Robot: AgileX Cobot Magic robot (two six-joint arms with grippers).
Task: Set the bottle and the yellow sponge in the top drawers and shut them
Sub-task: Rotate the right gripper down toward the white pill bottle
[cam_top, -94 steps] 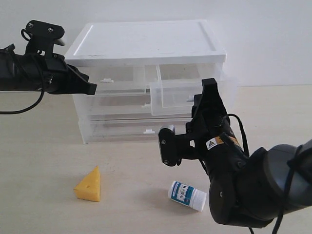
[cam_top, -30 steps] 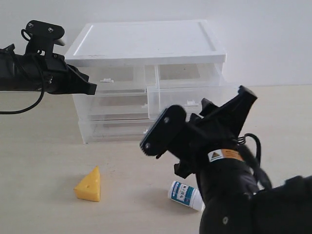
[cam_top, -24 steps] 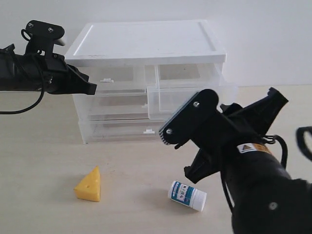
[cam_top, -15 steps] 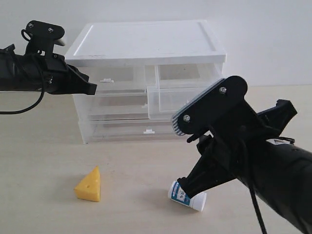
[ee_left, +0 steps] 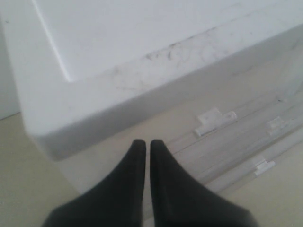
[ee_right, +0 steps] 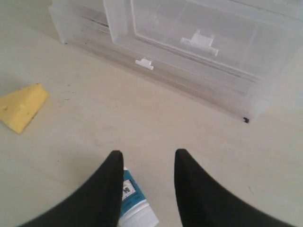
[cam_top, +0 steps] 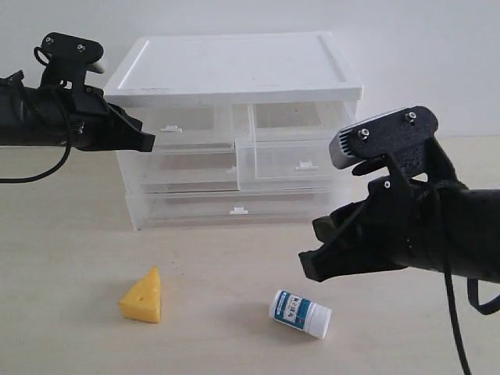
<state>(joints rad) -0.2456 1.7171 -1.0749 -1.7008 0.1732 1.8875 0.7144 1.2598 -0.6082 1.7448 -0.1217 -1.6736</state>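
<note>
Two parted fingers (ee_right: 108, 189), bottle (ee_right: 135, 203) on its side below (nearer one)

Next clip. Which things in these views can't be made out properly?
- Bottle label text: too small in exterior view; in right wrist view partly behind the right claw.
- Sponge: clipped by right wrist view's edge.

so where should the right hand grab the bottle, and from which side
Grip the bottle across its labelled middle, from above: it lies on its side on the table, so only its top and round flanks are free. The open right hand hangs nearly over it.
</note>
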